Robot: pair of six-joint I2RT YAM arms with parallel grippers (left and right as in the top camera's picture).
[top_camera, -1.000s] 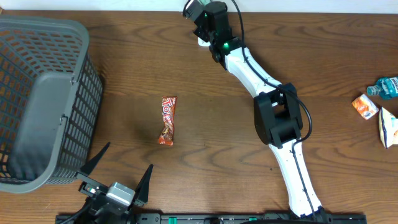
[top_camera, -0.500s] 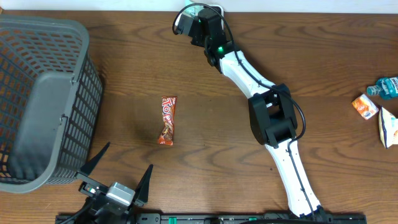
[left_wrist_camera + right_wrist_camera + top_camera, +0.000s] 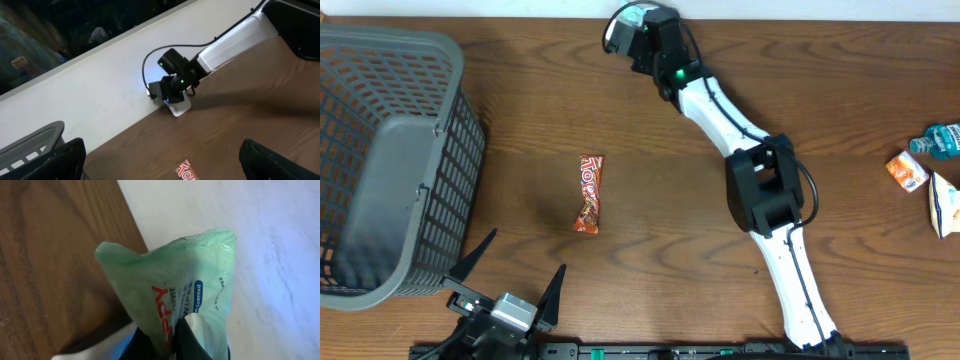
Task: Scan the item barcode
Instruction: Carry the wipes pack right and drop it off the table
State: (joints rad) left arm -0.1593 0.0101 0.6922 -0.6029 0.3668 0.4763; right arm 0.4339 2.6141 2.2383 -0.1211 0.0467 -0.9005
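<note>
On the left stands the grey basket (image 3: pixel 450 150). The left tool (image 3: pixel 525 252) sits at the near edge of the counter (image 3: pixel 650 280), its jaws spread wide with nothing between them. A red candy bar (image 3: pixel 591 193) lies loose mid-counter. Further right, the right tool (image 3: pixel 623 25) is clamped on one end of the green wipes pack (image 3: pixel 170 275), held at the counter's far edge. The soft pouch could crumple or slip from so small a pinch and drop behind the counter. No barcode shows on any visible face, the white scanner is partly hidden by the right tool, and the packets (image 3: pixel 925 165) at the right edge are partly cropped.
</note>
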